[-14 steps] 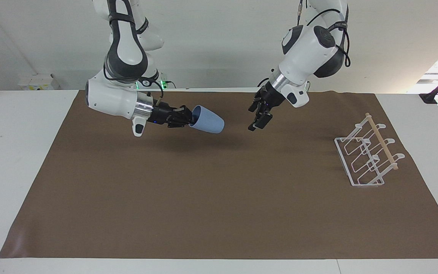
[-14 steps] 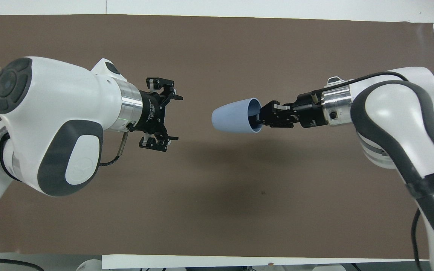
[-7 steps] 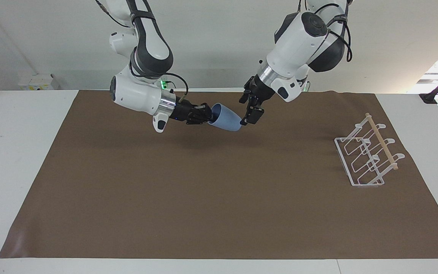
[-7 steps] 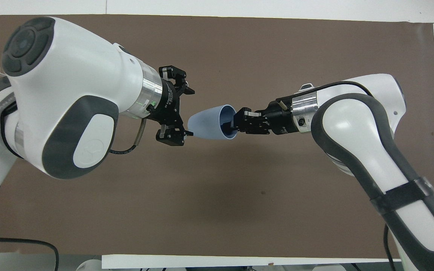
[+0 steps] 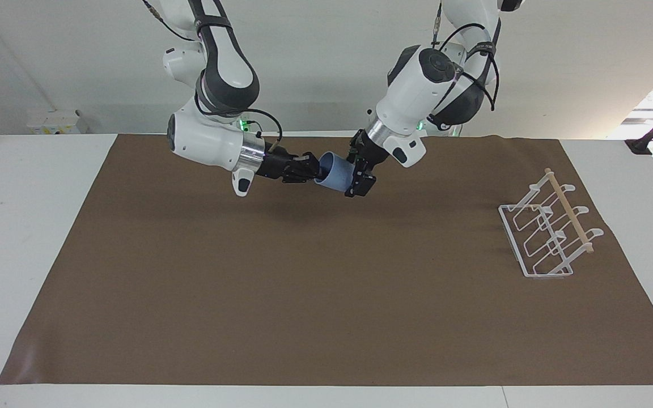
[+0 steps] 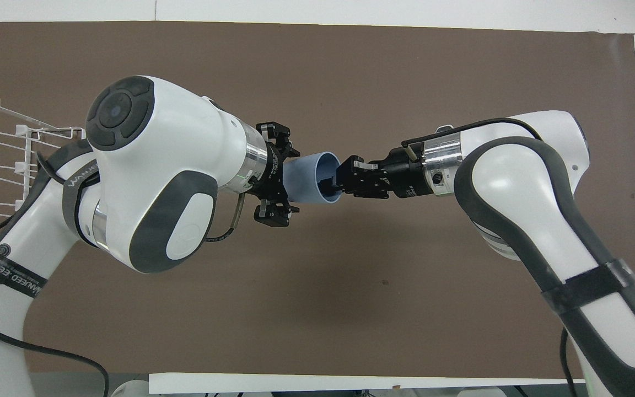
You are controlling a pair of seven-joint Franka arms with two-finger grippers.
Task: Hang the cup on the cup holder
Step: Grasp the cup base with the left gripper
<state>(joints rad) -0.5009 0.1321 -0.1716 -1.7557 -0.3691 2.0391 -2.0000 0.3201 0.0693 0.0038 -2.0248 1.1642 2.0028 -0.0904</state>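
The light-blue cup (image 5: 335, 171) is held on its side in the air over the middle of the brown mat. My right gripper (image 5: 310, 168) is shut on the cup's rim, with one finger inside the mouth; it also shows in the overhead view (image 6: 340, 180). My left gripper (image 5: 359, 173) is open, its fingers on either side of the cup's (image 6: 309, 179) closed end, as the overhead view (image 6: 284, 176) shows. The white wire cup holder (image 5: 547, 232) with its wooden dowel (image 5: 569, 211) stands empty at the left arm's end of the table.
A brown mat (image 5: 304, 294) covers most of the white table (image 5: 26, 238). The cup holder also shows in the overhead view (image 6: 20, 165), partly covered by the left arm.
My left gripper has moved in from beside the cup until its open fingers straddle the closed end. My right gripper has carried the cup toward the left arm, then stayed nearly still.
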